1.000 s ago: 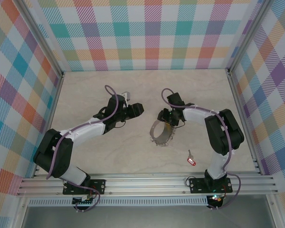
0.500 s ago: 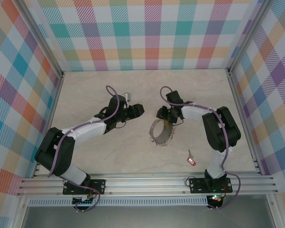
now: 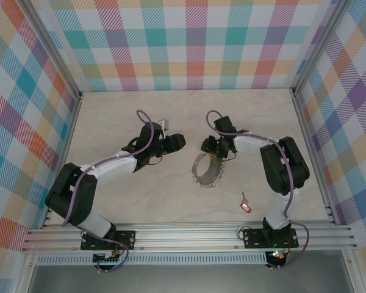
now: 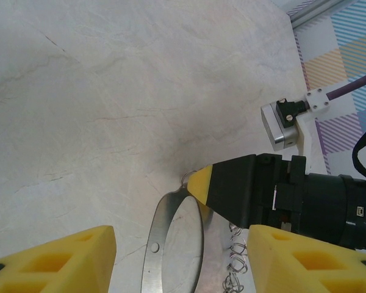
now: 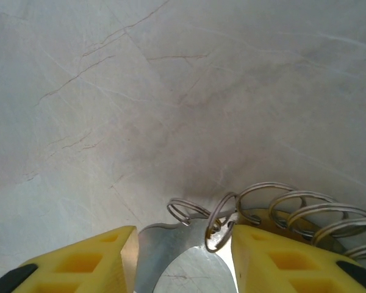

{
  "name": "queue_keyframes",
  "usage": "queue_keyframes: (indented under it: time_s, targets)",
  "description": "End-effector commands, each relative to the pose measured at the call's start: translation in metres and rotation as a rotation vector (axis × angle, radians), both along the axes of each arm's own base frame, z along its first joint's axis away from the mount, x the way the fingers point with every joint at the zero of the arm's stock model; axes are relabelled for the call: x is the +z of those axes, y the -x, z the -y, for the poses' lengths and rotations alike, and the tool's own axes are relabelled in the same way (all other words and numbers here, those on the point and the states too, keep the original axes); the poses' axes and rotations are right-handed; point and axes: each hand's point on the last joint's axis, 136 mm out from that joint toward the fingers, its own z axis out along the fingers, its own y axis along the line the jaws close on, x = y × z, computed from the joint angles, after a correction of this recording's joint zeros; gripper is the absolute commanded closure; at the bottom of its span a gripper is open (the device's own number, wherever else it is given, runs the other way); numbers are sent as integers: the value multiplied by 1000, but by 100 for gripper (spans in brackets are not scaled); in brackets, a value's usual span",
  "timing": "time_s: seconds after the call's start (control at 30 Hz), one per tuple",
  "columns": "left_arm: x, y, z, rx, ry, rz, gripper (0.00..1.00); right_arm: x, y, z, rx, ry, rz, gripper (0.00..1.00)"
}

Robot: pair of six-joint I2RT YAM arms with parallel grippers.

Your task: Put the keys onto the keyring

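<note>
Little has moved: right hand [image 5: 182, 237] straddles the keyring [image 3: 207, 171] rim (clamped or not, I cannot tell), left hand [image 4: 182, 235] spread empty; key [image 3: 246, 208] untouched, threading not begun.

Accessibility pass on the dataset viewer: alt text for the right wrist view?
The right gripper straddles the rim of the grey keyring with its two yellow fingers. The rim is fringed with wire loops, with the pale marbled table behind.

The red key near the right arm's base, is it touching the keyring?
Apart. The top external view shows the red key lying on the table, with a clear stretch of bare surface between it and the keyring.
</note>
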Motion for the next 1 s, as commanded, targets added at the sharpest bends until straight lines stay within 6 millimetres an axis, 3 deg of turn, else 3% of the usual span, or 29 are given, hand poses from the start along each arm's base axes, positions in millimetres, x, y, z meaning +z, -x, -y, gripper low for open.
queue_keyframes:
  time_s: [0.0,0.23,0.47,0.67,0.97]
  targets:
    - [7,-10,5,-21,8,26,41,24,2,-2,15,-46,51,50]
    - [-5,-13,28,-154,-33,-13,41,56,8,14,-16,-64,108,33]
    - [-15,-6,63,-370,-193,-2,44,51,25,47,-75,-80,87,17]
    - [-37,3,77,-529,-419,17,50,50,41,63,-89,-90,78,0]
    - [-54,2,96,-659,-504,35,53,57,56,81,-108,-87,95,0]
